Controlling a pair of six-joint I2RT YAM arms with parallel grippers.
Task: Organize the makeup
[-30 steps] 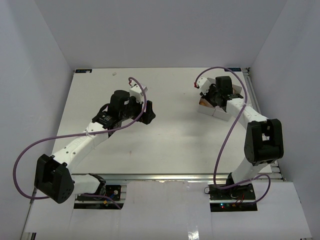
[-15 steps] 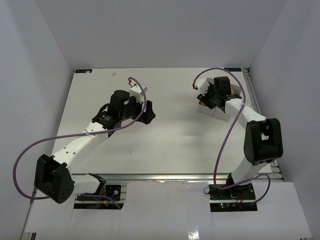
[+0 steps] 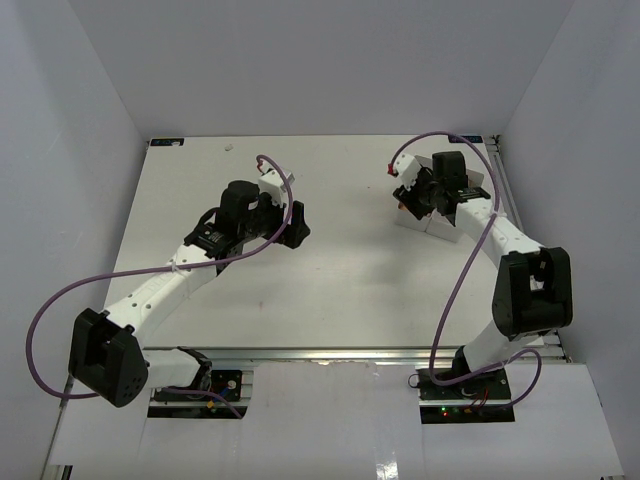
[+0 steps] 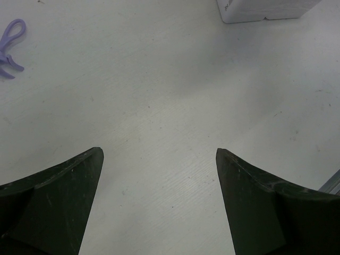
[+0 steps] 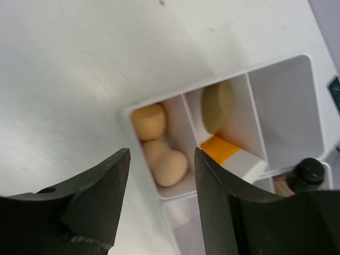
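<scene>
My right gripper hangs open over the white tray, with nothing between its fingers. Below it, two beige egg sponges lie in the tray's near-left compartment. The neighbouring compartment holds an olive-beige sponge and an orange tube. A dark-capped bottle shows at the right edge. In the top view the right gripper sits above the tray at the back right. My left gripper is wide open over bare table. The purple looped tool lies far to its left.
The tray's corner shows at the top of the left wrist view. A small white item lies near the table's back edge. The left gripper hovers mid-table. White walls close in the table on three sides.
The right gripper's jaws have opened wider over the tray, and the gripper has risen slightly. The left arm has not moved.
</scene>
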